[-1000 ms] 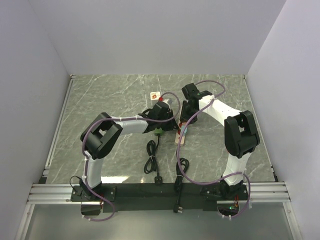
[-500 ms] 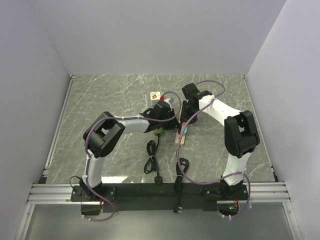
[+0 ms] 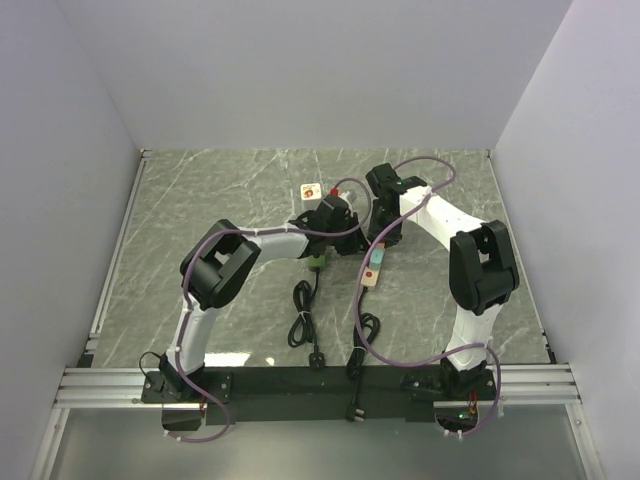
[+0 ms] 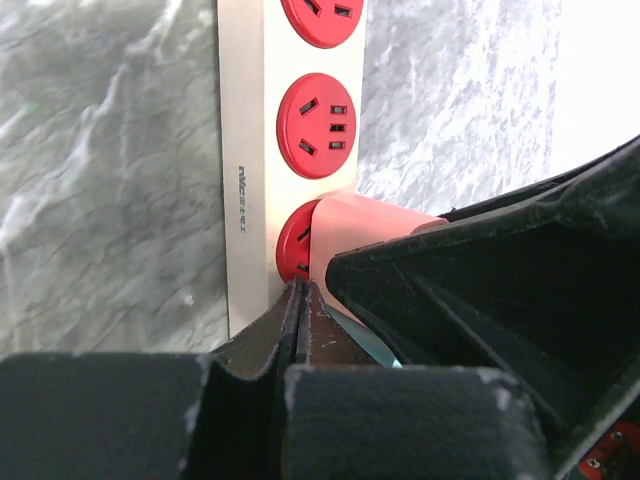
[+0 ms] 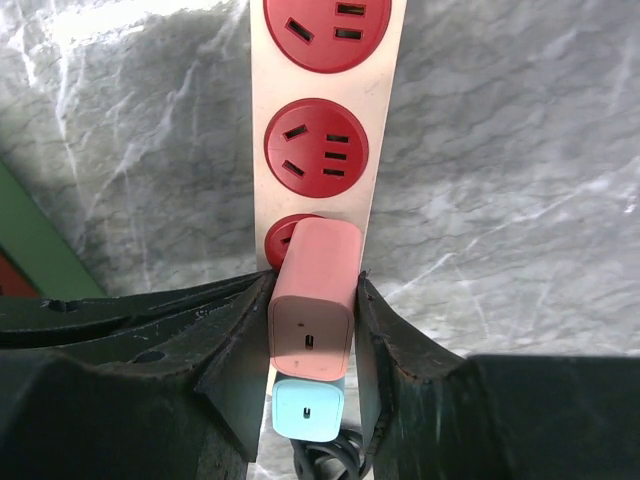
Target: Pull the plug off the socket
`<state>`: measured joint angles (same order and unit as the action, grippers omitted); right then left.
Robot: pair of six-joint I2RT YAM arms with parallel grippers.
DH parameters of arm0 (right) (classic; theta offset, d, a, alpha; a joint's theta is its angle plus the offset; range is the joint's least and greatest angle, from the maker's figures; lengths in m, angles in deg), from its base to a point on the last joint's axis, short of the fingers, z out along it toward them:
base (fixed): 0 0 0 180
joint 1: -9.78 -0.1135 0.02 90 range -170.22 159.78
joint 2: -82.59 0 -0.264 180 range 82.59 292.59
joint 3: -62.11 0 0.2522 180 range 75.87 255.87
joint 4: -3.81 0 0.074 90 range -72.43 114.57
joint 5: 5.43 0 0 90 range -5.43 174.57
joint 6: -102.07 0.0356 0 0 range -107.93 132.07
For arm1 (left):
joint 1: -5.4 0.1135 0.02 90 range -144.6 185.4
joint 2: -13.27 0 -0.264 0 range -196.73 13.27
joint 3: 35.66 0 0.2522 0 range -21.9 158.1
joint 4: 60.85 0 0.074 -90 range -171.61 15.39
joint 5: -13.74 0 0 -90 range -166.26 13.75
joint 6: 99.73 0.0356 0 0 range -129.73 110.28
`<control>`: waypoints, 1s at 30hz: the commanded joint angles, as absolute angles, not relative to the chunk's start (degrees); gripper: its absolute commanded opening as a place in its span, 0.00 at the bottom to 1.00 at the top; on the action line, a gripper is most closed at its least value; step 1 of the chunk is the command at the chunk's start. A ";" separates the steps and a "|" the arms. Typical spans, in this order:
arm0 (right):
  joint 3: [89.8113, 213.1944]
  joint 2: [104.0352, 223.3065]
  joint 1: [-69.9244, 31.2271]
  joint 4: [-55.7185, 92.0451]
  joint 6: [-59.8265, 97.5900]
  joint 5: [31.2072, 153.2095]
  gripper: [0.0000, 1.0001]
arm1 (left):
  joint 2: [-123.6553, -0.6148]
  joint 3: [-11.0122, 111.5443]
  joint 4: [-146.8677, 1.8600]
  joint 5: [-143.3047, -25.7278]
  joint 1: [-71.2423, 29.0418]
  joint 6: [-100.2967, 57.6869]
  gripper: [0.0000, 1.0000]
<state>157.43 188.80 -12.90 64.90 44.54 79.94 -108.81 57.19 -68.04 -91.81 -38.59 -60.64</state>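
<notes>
A white power strip (image 5: 325,150) with red sockets lies on the marble table; it also shows in the top view (image 3: 374,268). A pink plug (image 5: 315,300) sits in its third socket, with a light blue plug (image 5: 308,410) just in front of it. My right gripper (image 5: 313,290) is shut on the pink plug, one finger on each side. My left gripper (image 4: 300,300) is shut with nothing between its fingers. Its tips rest at the strip's edge, right beside the pink plug (image 4: 370,225). In the top view both grippers meet over the strip, left (image 3: 352,238) and right (image 3: 383,243).
A green object (image 3: 316,263) lies just left of the strip. Black cables coil in front, one (image 3: 303,320) on the left and the strip's cord (image 3: 362,335) on the right. A small white block (image 3: 311,190) lies behind the left wrist. White walls enclose the table.
My left arm has reached further right, up to the strip. The strip's near end has shifted slightly right. My right gripper stays on the pink plug.
</notes>
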 commanded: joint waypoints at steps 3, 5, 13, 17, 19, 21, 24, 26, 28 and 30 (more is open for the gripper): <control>163.85 181.38 -14.22 65.03 44.67 86.41 0.00 | -116.98 57.28 -78.65 -85.84 -39.07 -57.10 0.00; 163.32 181.12 -14.22 64.68 44.76 86.59 0.00 | -117.68 57.72 -79.00 -85.66 -39.07 -56.92 0.00; 160.43 176.21 -14.39 62.93 45.38 87.56 0.00 | -118.13 58.43 -80.23 -85.13 -39.07 -56.40 0.00; 157.45 173.65 -16.05 62.32 46.16 84.95 0.00 | -117.77 57.99 -80.15 -84.87 -39.07 -56.48 0.00; 156.29 173.38 -15.45 60.19 46.08 87.10 0.00 | -117.77 58.08 -80.32 -84.78 -38.99 -56.48 0.00; 156.64 175.22 -15.36 60.98 45.99 86.67 0.00 | -117.95 58.52 -80.58 -84.96 -39.07 -56.57 0.00; 155.94 174.53 -16.24 58.20 45.55 86.33 0.00 | -117.69 58.52 -80.50 -84.78 -39.16 -56.75 0.00; 157.42 175.48 -16.06 59.92 45.47 84.58 0.00 | -117.34 58.60 -80.67 -84.43 -39.07 -56.75 0.00; 158.04 175.93 -15.80 62.12 45.47 81.24 0.00 | -116.55 58.25 -80.50 -84.17 -39.16 -56.83 0.00; 157.52 174.54 -14.49 63.96 46.69 74.94 0.00 | -116.02 57.90 -80.32 -84.17 -39.16 -56.83 0.00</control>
